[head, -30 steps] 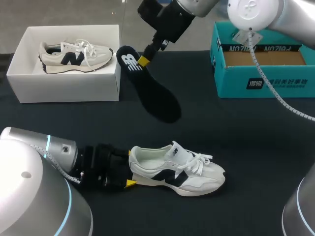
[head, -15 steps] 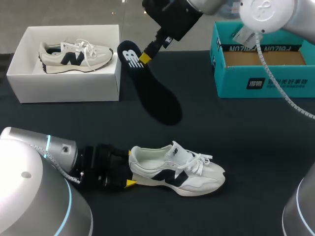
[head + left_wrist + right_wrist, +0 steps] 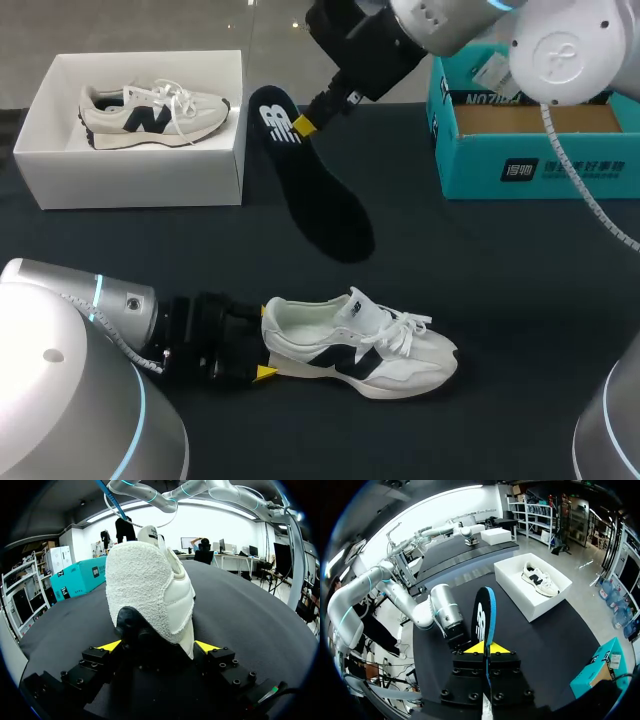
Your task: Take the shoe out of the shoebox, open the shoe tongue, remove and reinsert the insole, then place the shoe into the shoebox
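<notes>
Insole (image 3: 318, 195) out and held up beyond the shoe (image 3: 360, 345); shoe sits on its sole on the table (image 3: 500, 290).
Left claw (image 3: 264, 358) clamps the shoe's heel from both sides. Right claw (image 3: 305, 125) is closed on the insole's heel end, toe end sloping down toward the shoe. Farther out from the shoe: white box (image 3: 130, 178) with second shoe (image 3: 150, 112) to its left, teal box (image 3: 480, 172) to its right.

On the left arm (image 3: 60, 330), the housings are rounded and silver-grey, with a cyan ring (image 3: 97, 292) at the joint behind the pincer. The left gripper (image 3: 159, 646) has black blocks, hex screws (image 3: 77, 681) on top, and yellow wedge tips.

On the right arm (image 3: 560, 45), the shells are pale silver, and a ribbed grey cable (image 3: 605, 225) hangs behind its pincer. The right gripper (image 3: 485, 648) has a black screwed body behind yellow tips.
</notes>
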